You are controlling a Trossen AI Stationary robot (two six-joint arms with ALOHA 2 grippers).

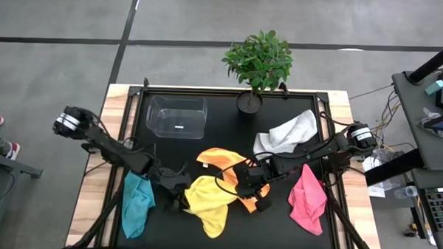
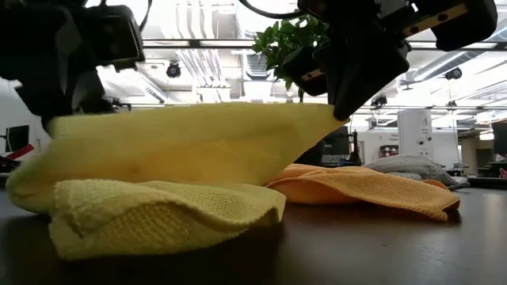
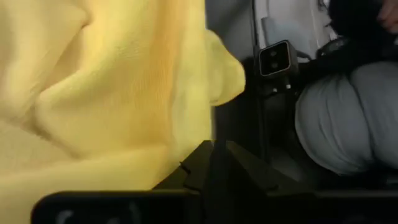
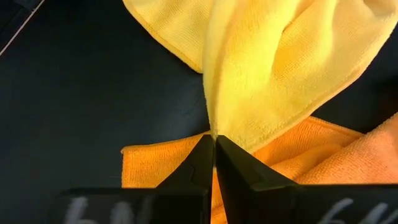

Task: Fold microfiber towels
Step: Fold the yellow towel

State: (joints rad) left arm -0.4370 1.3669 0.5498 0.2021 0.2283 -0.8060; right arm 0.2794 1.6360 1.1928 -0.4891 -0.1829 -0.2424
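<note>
Soft, nubby microfiber cloth on the yellow towel (image 2: 174,170) — fine looped weave, matt, stitched hem. Same fuzzy matt pile on the orange towel (image 2: 372,190). Matt black mat over the bench (image 1: 217,235), pale wood at its edges; clear glossy plastic for the box (image 1: 177,116) — hard matt black plastic on the right end effector (image 4: 214,140).

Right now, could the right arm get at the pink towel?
Probably not yet: the right claw is shut on the yellow towel. The pink towel lies uncovered beside that arm, so letting go first should free it.
</note>
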